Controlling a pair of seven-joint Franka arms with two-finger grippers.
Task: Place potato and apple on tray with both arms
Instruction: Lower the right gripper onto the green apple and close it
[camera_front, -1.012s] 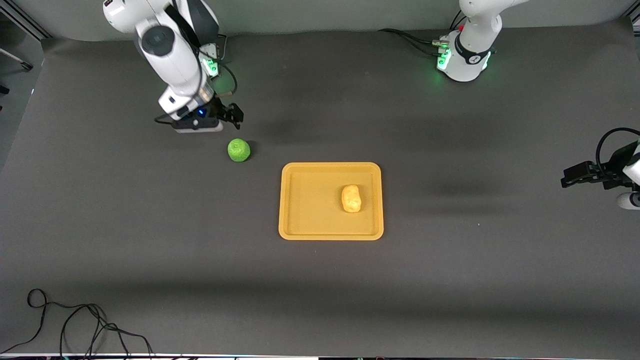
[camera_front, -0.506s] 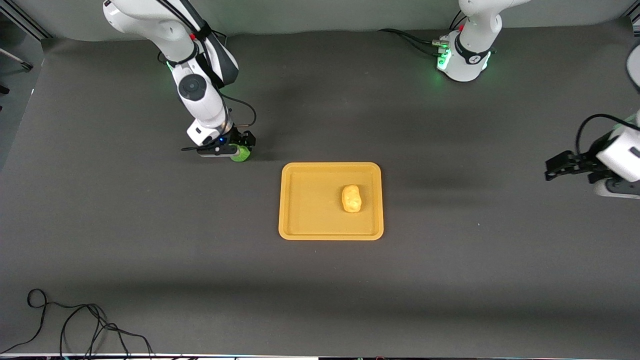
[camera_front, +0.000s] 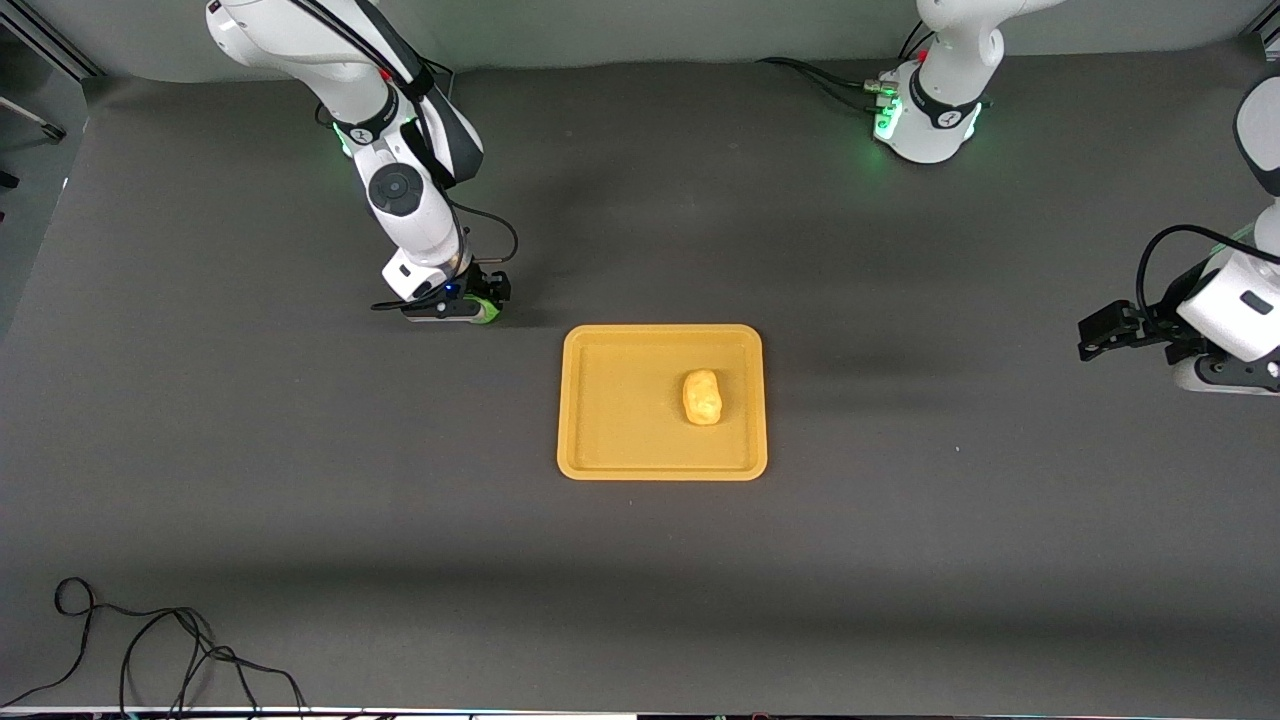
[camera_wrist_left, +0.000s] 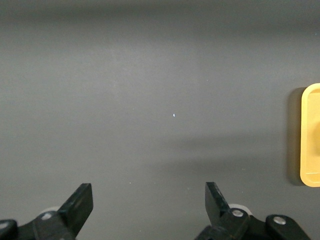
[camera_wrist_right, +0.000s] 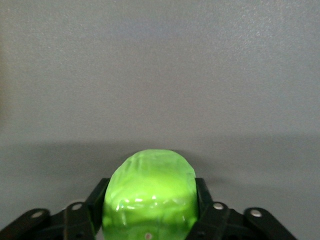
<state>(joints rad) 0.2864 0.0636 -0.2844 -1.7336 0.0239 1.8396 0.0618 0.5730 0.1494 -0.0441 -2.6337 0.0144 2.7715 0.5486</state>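
Apple (camera_front: 486, 311): upper left of frame, on bench (camera_front: 300, 480), off tray toward right arm's end.
Right gripper (camera_front: 478, 306): jaws clamped on apple (camera_wrist_right: 148, 195).
Potato (camera_front: 702, 397): on tray (camera_front: 600, 400), mid frame.
Left gripper (camera_front: 1095, 338): right edge of frame, jaws wide (camera_wrist_left: 149, 202), empty, over bare bench; arm waits.

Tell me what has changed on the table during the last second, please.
The right gripper came down from above the apple onto it, and its fingers now stand against both sides. The left gripper, open and holding nothing, moved a little inward at the left arm's end of the table. The potato stayed on the tray.
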